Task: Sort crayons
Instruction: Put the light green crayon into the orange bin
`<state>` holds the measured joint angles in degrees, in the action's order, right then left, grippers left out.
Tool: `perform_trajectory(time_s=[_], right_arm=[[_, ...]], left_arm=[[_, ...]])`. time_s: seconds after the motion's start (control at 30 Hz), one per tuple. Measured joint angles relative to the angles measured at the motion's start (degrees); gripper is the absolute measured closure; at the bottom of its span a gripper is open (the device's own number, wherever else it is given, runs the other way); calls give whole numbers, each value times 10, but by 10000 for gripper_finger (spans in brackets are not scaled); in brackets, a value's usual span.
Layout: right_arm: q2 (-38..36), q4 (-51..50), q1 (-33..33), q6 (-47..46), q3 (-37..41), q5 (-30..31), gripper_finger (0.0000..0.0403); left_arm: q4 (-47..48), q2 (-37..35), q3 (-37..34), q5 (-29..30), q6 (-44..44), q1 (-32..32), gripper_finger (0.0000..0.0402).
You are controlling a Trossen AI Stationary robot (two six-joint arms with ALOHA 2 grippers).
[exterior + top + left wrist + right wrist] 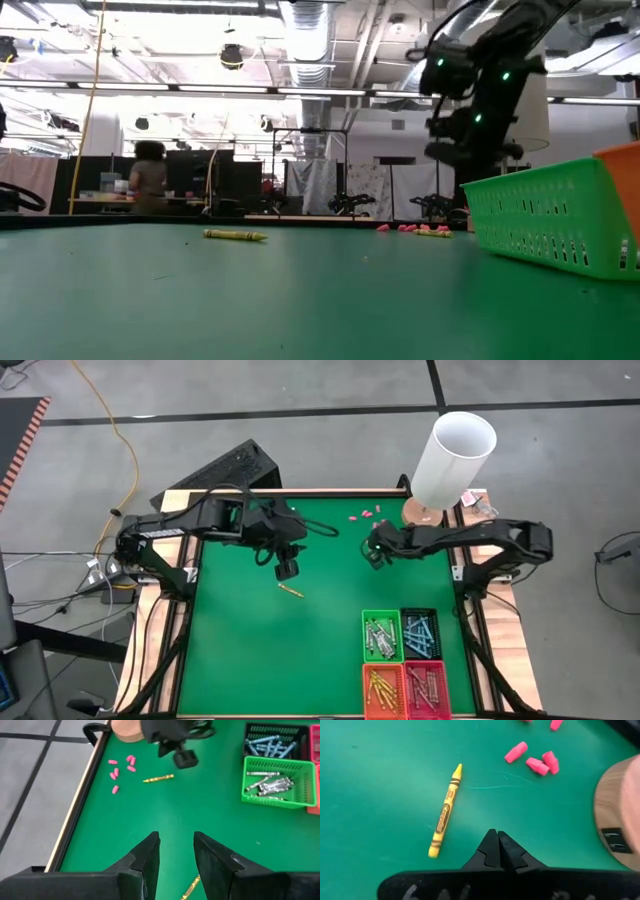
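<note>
Two yellow crayons lie flat on the green table. One [290,591] lies just below my left gripper [287,568], which hangs open above it with nothing between its fingers [176,836]; that crayon [191,887] shows under the fingers. The other yellow crayon [446,812] lies in front of my right gripper [496,834], which is shut, empty and clear of it. My right gripper [375,550] is at the table's far middle. More crayons lie sorted in baskets at the near right: grey ones in the green basket [300,767], blue ones in the black basket [250,730].
Small pink pieces [535,762] lie near the far edge beside a round wooden base [620,820] that bears a white cylinder [455,450]. An orange basket [384,688] and a red basket [425,688] stand next to the green and black ones. Bare green mat lies on the left.
</note>
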<state>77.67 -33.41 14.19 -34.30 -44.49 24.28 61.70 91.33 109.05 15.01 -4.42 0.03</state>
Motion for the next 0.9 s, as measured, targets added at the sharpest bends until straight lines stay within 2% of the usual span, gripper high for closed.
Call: perform_trajectory(time_s=[0.43,0.7,0.9], right_arm=[[140,85,7,-2,-8,-18,403],[200,78,-24,14,-81,-14,403],[211,72,-57,31,-136,-60,403]], left_arm=[[-32,-29,-41,25,-26,-51,292],[-28,-33,-72,49,-36,-77,292],[-20,-34,-89,61,-43,-88,292]])
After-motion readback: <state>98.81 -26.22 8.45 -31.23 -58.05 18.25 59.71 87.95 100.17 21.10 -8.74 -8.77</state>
